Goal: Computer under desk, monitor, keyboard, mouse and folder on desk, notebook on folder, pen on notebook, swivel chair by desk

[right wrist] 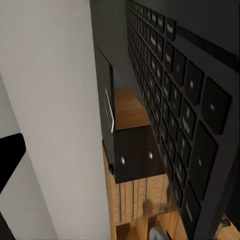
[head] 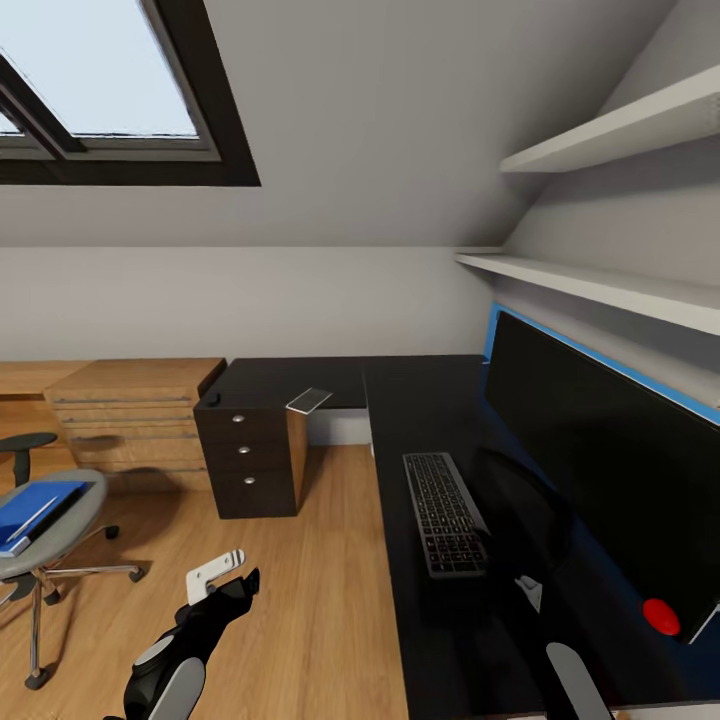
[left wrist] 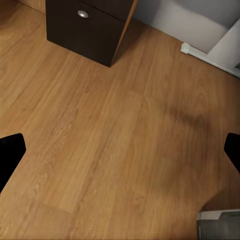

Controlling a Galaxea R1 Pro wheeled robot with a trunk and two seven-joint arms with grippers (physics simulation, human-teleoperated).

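The left gripper [head: 222, 577] hangs low over the wooden floor [head: 300, 600], its fingers spread apart and empty; in the left wrist view both dark fingertips [left wrist: 10, 152] sit at opposite edges with bare floor between them. The right gripper is close against the keyboard [head: 445, 512], whose black keys [right wrist: 192, 125] run along the right wrist view; one dark fingertip [right wrist: 11, 150] shows there, but whether the jaws are spread or closed on the keyboard cannot be told.

The keyboard is above the desk [head: 400, 400] in front of the monitor [head: 610, 450]. It is judged rigid, light and long, so a grip at one short end will let it swing; hold it across the frame near mid-length, or slide it on the glossy top.

The swivel chair [head: 45, 540] stands near the left arm, well apart from the desk. The folder [head: 35, 510] lies flat on its seat with a thin white pen [head: 35, 515] on top. The folder is judged thin, flexible and light; pinch it at an overhanging edge. The pen rolls freely and should be lifted off first.

Farther off, the notebook [head: 309, 400] rests on the desk's far wing above the drawer unit [head: 250, 455]. It is thin and stiff enough for an edge pinch.
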